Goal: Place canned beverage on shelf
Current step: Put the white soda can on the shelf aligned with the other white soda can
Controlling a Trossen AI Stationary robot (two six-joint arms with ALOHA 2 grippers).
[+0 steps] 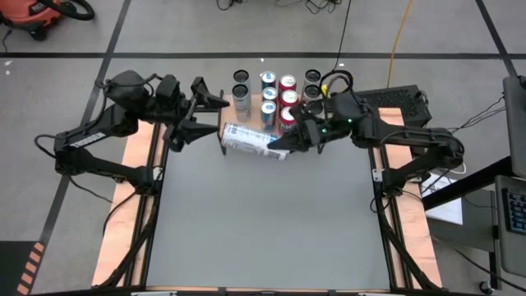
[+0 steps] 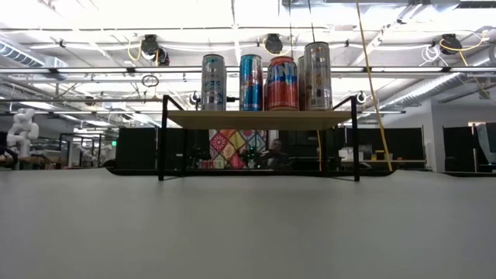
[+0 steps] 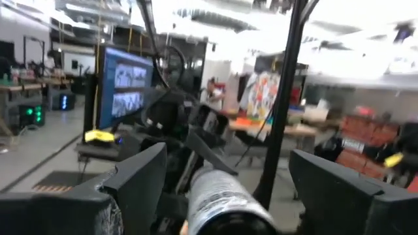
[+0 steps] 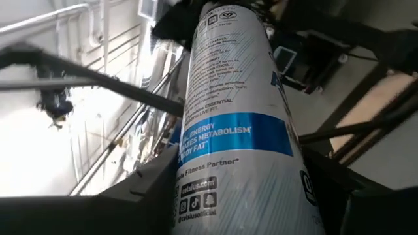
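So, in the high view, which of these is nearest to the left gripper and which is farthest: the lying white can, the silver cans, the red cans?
1. White can, lying on its side, its end right at the left gripper.
2. Silver cans, standing in the leftmost column.
3. Red cans, standing farther to the right.

High view: straight down over bench (image 1: 263, 222). Low view: bench level, facing shelf (image 2: 260, 118). Wrist views: close on the same can (image 4: 238, 130).

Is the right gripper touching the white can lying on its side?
Touching. The right wrist view shows the white can filling the space between that gripper's fingers; the high view has the right gripper closed on the can's end.
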